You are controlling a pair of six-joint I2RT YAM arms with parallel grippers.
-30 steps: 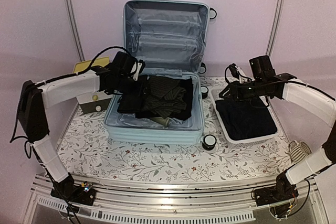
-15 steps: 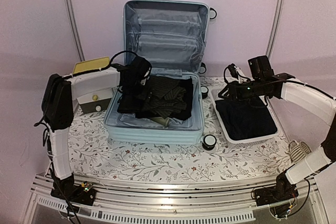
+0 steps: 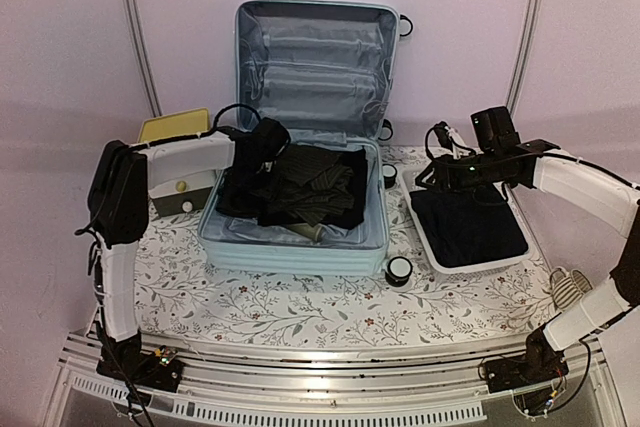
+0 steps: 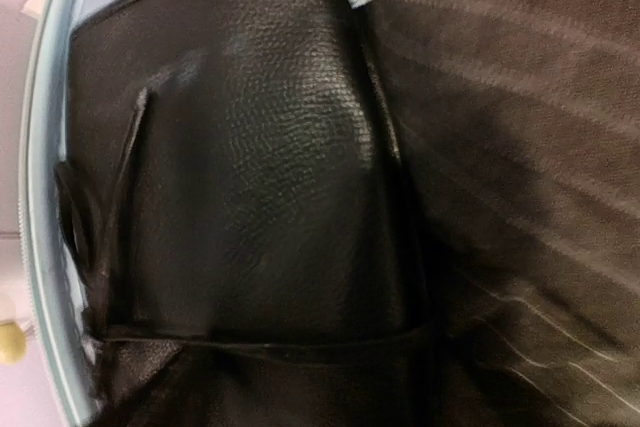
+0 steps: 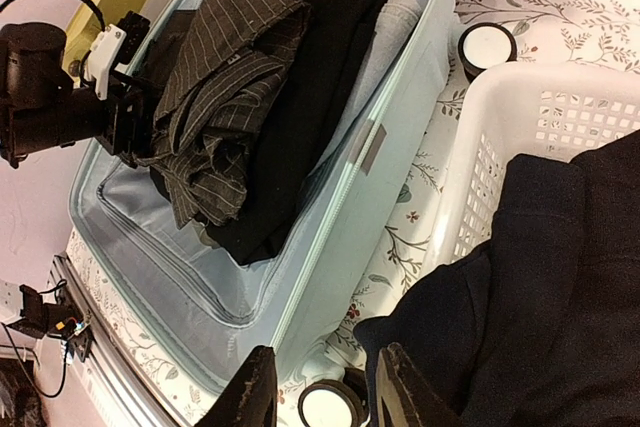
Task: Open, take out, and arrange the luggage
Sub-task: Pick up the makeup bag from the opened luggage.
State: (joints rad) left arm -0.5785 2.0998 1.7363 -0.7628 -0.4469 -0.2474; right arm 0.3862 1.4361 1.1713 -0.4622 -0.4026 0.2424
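Left gripper [image 5: 140,132] moved down, low over black leather bag [image 4: 250,177] in luggage [image 3: 290,255]; jaw state unclear. Right gripper [image 5: 320,392] parted, empty.

1. Left arm [image 3: 190,155]: white shells between black joints, black cable looping over its wrist.
2. Right arm [image 3: 580,183]: the same white and black; right gripper [image 5: 325,352] has two dark fingers.
3. Black bases [image 3: 140,369], loose wires, at the table's [image 3: 300,315] near edge.

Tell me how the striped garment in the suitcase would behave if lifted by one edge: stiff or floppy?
Probably floppy: the striped garment lies crumpled in soft folds, so it would likely hang and unfold. It looks like thin cloth, so probably light. It overlaps the black clothing beside it in the suitcase, which might drag along.
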